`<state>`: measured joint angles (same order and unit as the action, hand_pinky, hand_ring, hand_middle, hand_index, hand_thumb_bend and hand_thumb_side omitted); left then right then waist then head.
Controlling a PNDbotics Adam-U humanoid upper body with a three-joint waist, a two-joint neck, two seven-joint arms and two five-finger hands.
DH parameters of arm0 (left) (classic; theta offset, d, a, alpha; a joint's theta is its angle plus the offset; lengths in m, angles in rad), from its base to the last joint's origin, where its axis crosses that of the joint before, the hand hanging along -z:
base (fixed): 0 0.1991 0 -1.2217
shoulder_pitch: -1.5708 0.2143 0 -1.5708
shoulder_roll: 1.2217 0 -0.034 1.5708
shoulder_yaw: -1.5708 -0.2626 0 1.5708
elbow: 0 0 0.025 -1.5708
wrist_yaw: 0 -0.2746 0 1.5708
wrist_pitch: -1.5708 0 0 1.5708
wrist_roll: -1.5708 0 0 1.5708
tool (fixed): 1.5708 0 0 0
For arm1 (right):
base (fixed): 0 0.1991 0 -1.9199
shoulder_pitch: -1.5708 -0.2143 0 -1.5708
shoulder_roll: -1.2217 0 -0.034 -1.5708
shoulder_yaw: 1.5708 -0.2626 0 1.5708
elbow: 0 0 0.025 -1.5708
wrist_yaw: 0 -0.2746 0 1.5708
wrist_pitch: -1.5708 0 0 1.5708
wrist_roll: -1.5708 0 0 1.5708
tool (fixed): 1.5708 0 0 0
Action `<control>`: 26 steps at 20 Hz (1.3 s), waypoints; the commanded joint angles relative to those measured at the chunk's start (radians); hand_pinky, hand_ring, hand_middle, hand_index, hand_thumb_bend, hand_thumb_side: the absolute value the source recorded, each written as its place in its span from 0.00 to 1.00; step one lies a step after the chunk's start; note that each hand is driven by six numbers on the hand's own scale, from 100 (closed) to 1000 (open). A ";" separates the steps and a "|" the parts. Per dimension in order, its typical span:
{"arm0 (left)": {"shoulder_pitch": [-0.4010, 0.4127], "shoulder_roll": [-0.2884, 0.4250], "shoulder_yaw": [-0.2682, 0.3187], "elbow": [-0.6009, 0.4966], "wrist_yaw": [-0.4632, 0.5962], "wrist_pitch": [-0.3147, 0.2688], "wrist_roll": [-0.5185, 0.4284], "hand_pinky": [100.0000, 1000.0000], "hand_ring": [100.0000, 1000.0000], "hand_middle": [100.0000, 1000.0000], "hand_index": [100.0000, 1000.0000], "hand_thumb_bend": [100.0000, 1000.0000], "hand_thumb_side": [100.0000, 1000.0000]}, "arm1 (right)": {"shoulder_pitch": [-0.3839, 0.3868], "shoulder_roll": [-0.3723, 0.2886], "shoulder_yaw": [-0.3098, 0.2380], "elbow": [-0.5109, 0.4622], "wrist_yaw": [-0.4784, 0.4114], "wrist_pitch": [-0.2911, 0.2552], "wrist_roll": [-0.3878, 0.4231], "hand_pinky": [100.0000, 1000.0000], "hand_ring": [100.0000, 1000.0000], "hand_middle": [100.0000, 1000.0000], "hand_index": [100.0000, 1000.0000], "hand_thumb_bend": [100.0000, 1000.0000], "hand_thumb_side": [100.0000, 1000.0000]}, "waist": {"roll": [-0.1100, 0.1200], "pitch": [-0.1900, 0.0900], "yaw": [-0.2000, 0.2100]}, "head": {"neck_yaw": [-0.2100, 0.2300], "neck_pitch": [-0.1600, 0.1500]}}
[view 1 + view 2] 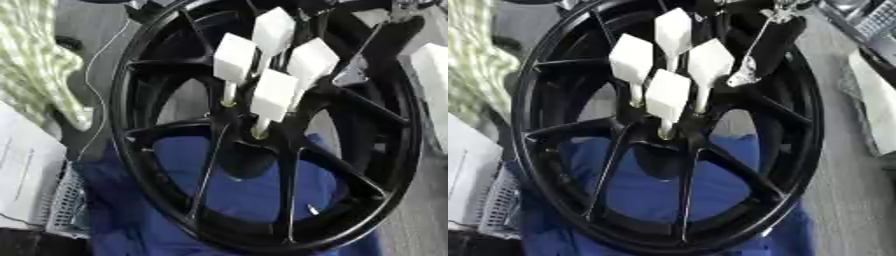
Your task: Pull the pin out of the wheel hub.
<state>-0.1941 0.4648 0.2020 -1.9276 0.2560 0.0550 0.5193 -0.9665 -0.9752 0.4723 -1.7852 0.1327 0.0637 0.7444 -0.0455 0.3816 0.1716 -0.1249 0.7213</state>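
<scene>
1. Left eye view shows four white pins standing in the middle of the black wheel hub [262,135]: a left pin [234,59], a top pin [273,31], a right pin [311,61] and a front pin [274,95]. Each has a broad flat white head on a thin stem seated in a bolt hole around the centre.
2. The wheel hub lies tilted on a blue cloth [245,190], which shows through the spokes and below the rim.
3. Around it are a green checked cloth [35,65] to the left, a white sheet [22,165] at lower left, and a white block [433,75] at the right edge, on a grey tabletop [846,190].
4. A hand shows at the upper right of both views, its tip close to the right pin, but the state of the fingers cannot be told.
5. By my judgement the pull has not begun: all four pins sit in place. The next move calls for bringing a hand down over one head, pinching it, and drawing straight along the stem.
</scene>
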 commanded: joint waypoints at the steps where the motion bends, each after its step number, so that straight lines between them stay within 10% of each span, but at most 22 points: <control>1: -0.003 0.020 0.016 -0.010 -0.003 0.001 0.002 0.77 0.68 0.67 0.75 0.50 0.60 | -0.006 -0.044 -0.034 -0.035 -0.032 0.011 -0.008 0.64 0.52 0.48 0.57 0.30 0.02 | 0.002 -0.033 -0.002 | 0.002 0.007; 14: 0.001 0.021 0.020 -0.011 -0.006 0.000 0.008 0.77 0.67 0.67 0.75 0.50 0.60 | 0.042 -0.099 -0.148 -0.072 -0.108 0.029 -0.018 0.63 0.51 0.45 0.55 0.15 0.00 | 0.004 -0.037 -0.015 | 0.009 0.007; 26: 0.020 0.024 0.035 -0.011 -0.010 0.000 0.027 0.77 0.67 0.67 0.75 0.50 0.60 | 0.184 -0.191 -0.425 0.025 -0.218 0.010 -0.156 0.63 0.50 0.42 0.54 0.08 0.00 | 0.007 -0.040 -0.046 | 0.033 0.018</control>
<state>-0.1730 0.4648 0.2229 -1.9273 0.2514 0.0556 0.5401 -0.7743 -1.1149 0.0951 -1.7703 -0.0703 0.0765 0.6091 -0.0424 0.3748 0.1239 -0.0971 0.7351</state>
